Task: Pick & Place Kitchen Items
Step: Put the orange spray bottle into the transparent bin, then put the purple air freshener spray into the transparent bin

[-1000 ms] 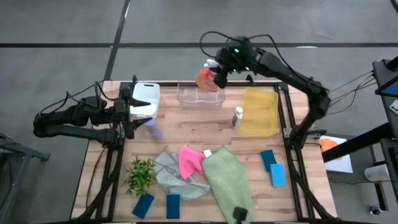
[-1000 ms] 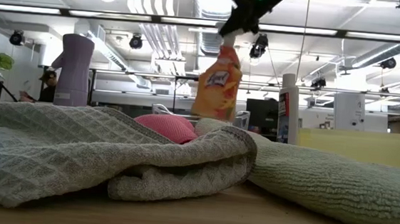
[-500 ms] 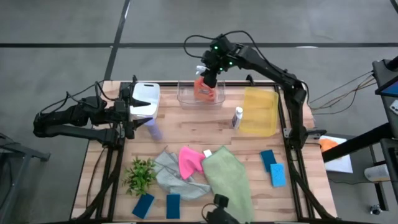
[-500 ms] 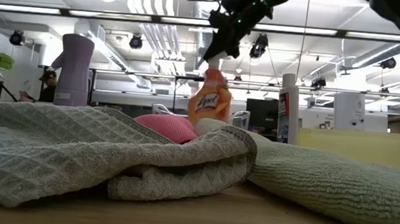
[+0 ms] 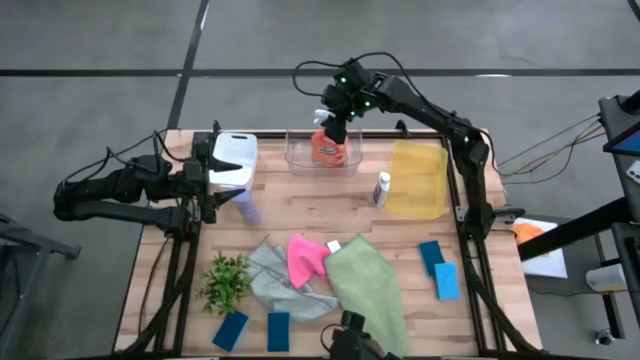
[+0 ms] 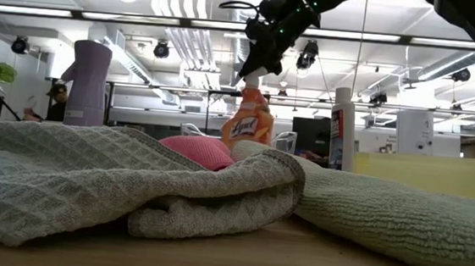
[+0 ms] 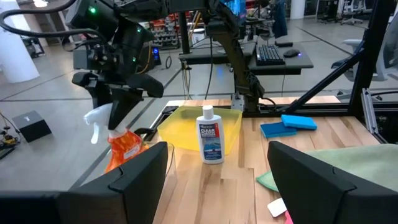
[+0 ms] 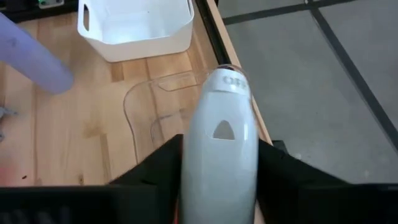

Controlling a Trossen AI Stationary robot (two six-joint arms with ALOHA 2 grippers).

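While the right gripper [image 5: 331, 124] opens around the white trigger top of the orange spray bottle [image 5: 329, 146], the bottle stands upright inside the clear tray [image 5: 300, 155] at the table's far edge. Left gripper [image 5: 213, 178] waits with fingers spread beside the white tray [image 5: 240, 150], purple bottle [image 5: 245, 208] just near it. Small white bottle [image 5: 381, 187] stands beside the yellow tray [image 5: 430, 185].

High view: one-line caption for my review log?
Right end effector releases the orange spray bottle in the clear tray; left arm waits by the white tray.
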